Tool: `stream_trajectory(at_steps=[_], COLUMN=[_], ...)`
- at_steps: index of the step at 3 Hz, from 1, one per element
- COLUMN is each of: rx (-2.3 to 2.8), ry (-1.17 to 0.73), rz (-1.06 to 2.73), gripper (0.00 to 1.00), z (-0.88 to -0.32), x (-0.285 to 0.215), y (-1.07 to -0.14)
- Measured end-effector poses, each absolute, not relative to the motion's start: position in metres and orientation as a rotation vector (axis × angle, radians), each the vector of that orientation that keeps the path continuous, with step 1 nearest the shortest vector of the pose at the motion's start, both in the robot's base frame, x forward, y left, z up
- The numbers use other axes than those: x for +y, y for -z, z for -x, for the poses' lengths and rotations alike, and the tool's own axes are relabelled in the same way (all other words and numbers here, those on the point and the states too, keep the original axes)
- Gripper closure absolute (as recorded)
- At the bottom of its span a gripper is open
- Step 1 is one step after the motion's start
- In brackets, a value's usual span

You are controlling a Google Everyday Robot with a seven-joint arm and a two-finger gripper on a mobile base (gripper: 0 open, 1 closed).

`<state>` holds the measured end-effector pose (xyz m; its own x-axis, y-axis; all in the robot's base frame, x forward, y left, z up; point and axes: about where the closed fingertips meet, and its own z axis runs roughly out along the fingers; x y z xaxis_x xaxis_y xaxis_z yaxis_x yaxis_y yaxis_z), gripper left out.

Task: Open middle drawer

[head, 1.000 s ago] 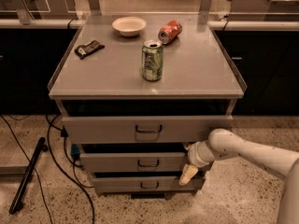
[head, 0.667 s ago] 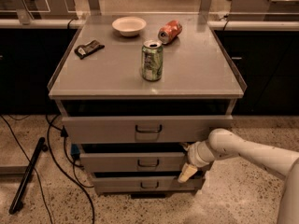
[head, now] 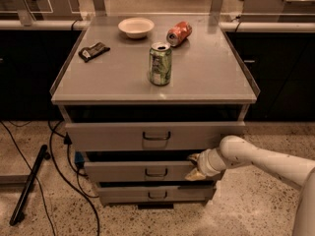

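The middle drawer [head: 128,171] is a shallow grey front with a small dark bar handle [head: 156,173], below the taller top drawer [head: 113,135] and above the bottom drawer [head: 123,194]. A dark gap shows above its top edge. My gripper [head: 194,167], on a white arm [head: 266,161] coming in from the right, is at the right end of the middle drawer's front, well to the right of the handle.
On the cabinet top [head: 206,77] stand a green can [head: 160,64], a tipped red can [head: 178,33], a white bowl [head: 136,27] and a dark packet [head: 94,51]. Cables [head: 64,171] and a black bar [head: 29,185] lie on the floor at left.
My gripper has partly closed at the middle drawer's front, staying in about the same place. The drawers and the things on top have not moved.
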<state>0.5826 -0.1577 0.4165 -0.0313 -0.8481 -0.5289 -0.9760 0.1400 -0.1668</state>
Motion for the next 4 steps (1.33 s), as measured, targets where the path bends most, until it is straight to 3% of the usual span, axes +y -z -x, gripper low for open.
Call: stream_trajectory(at_steps=[2,4], rx=[1.917,1.921], ry=[-0.292,-0.307], rz=[1.724,1.732], gripper=[0.99,1.0], z=[-0.567,-0.556], x=[-0.168,-0.17], y=[-0.429,-0.429])
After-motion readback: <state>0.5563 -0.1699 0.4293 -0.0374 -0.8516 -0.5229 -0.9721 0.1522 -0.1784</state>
